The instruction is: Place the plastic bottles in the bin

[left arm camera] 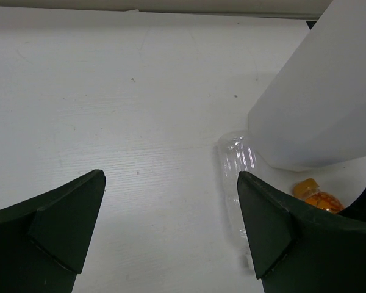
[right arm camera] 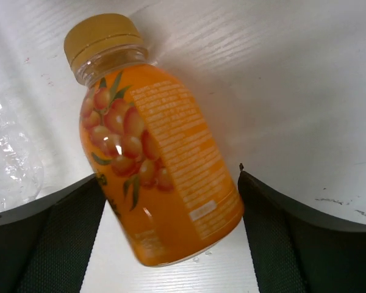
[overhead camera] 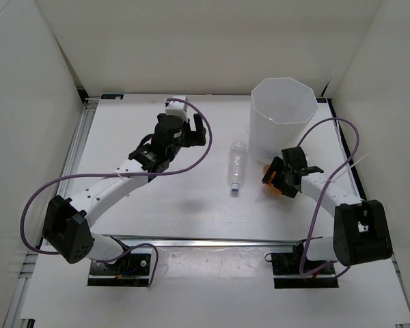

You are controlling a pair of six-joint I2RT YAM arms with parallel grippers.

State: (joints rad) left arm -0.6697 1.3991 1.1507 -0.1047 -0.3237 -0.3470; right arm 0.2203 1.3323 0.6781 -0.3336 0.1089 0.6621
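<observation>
The white bin (overhead camera: pixel 283 113) stands at the back right; its wall also shows in the left wrist view (left arm camera: pixel 323 91). A plain clear bottle (overhead camera: pixel 236 166) lies on the table left of the bin, white cap toward me; it also shows in the left wrist view (left arm camera: pixel 238 165). The short orange bottle (right arm camera: pixel 152 165) lies on the table between the spread fingers of my right gripper (overhead camera: pixel 279 179), just in front of the bin. My left gripper (overhead camera: pixel 191 128) is open and empty, above the table left of the clear bottle. The blue-label and white-printed-label bottles are out of view.
White walls enclose the table on the left, back and right. A purple cable loops from each arm. The edge of the clear bottle (right arm camera: pixel 6 159) lies just left of my right gripper. The orange bottle (left arm camera: pixel 317 195) lies close to the foot of the bin.
</observation>
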